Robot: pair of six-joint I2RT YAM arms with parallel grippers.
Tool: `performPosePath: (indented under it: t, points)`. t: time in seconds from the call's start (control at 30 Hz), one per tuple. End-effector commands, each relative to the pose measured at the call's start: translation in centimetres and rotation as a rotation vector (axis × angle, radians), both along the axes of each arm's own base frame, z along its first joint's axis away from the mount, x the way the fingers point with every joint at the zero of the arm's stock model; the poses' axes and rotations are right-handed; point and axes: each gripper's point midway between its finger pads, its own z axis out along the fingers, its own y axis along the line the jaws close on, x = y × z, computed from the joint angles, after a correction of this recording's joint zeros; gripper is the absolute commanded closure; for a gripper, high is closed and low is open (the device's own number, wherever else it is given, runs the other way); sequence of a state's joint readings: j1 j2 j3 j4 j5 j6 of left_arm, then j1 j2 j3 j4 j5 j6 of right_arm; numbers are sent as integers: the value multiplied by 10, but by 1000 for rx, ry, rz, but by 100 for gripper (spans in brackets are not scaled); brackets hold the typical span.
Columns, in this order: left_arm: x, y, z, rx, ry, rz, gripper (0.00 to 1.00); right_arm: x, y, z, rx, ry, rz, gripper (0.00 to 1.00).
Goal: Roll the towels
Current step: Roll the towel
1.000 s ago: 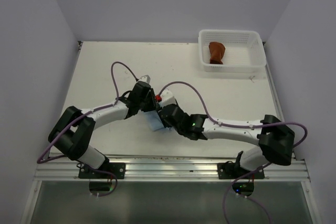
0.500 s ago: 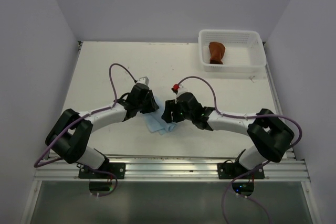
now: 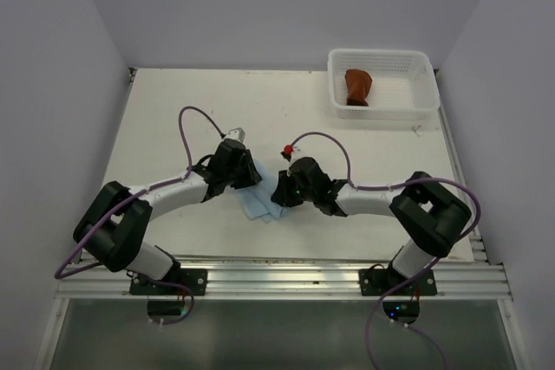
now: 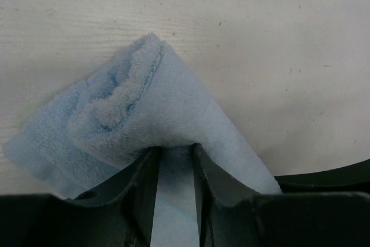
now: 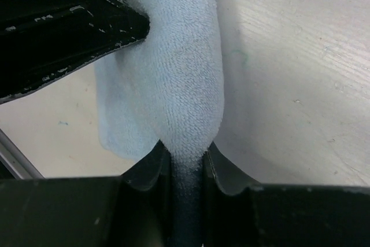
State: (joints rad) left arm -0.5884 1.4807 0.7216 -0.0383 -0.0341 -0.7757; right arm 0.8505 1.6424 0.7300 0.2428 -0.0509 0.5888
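Blue towel (image 3: 258, 207) is held by both grippers at mid-table, slightly near of centre, and lies on the table (image 3: 173, 119) below them.

Left gripper (image 4: 175, 151): clamped on blue towel. A fold is pinched between the fingers (image 4: 147, 189), and the rest is bunched ahead of them in a loose peak on the table.

Right gripper (image 5: 185, 148): clamped on blue towel. A narrow ridge of cloth is nipped between the tips and runs away from them toward the left gripper, which is seen dark at upper left in the right wrist view.

Grippers are set close together, facing each other across the cloth.

Versus 1 s ago:
- The right arm's elbow has been drawn in and up, the forearm is now laid nearly level, and the gripper has been lowered.
- Blue towel was seen as a narrow strip between the grippers. More of it is now shown spread out below them.
- Left arm is little changed.
- Brown towel (image 3: 356, 87) is unchanged, bunched in the basket (image 3: 381, 113) at the far right corner.
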Motion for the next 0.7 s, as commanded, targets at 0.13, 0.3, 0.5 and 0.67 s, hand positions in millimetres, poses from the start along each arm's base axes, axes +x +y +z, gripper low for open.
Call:
performPosePath:
  t: [0.13,0.3,0.5,0.67]
  points:
    - [11,-2,18,-1,-5,28,67,8,-20,13,-208,-218,-7,92]
    - [23,-12,52,-73,-62,37,66,12,-31,26,-407,-391,-55,92]
    - [24,-20,81,-141,-99,24,66,18,-45,25,-593,-487,-103,92]
    - [23,-20,92,-160,-120,29,66,14,-38,21,-620,-502,-74,91]
